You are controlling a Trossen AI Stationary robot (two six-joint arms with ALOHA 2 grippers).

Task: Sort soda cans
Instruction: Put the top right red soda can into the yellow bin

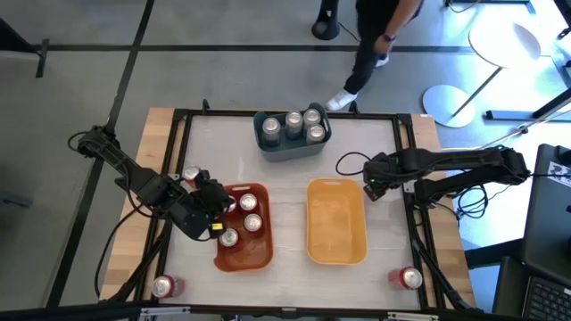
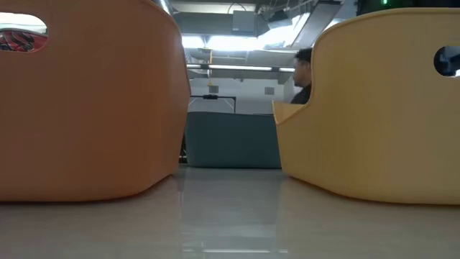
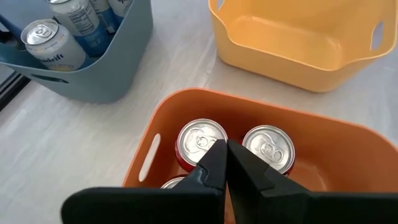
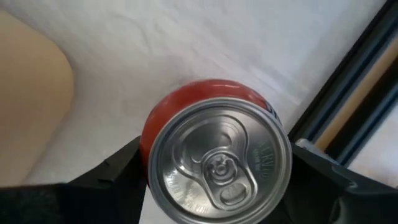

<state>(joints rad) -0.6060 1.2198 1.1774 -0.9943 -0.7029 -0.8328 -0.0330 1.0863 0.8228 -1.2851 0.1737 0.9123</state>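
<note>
My left gripper [image 1: 221, 201] [image 3: 227, 158] is shut and empty over the far left corner of the red-orange bin [image 1: 259, 254]. That bin holds four red cans [image 1: 252, 223], three of them visible in the left wrist view [image 3: 202, 138]. My right gripper [image 1: 369, 190] is shut on a red can [image 4: 217, 165] just right of the yellow bin [image 1: 336, 254], near its far end. The blue bin [image 1: 268, 143] at the far middle holds several silver-grey cans [image 1: 293, 123]. Loose red cans stand on the table at far left [image 1: 192, 176], near left [image 1: 163, 286] and near right [image 1: 409, 277]. My right gripper holds the red can by its round body [image 4: 152, 134], just below the silver top, one finger [image 4: 118, 171] on each side. The fingers come from above, pointing down, and the can stands upright between them, top up. Whether its base is on the table cannot be told.
The yellow bin holds nothing. A black frame rail [image 4: 348, 93] runs along the table's right edge, close to the right gripper. A person [image 1: 375, 36] stands beyond the far edge. In the low view the two near bins [image 2: 86, 108] block most of the table.
</note>
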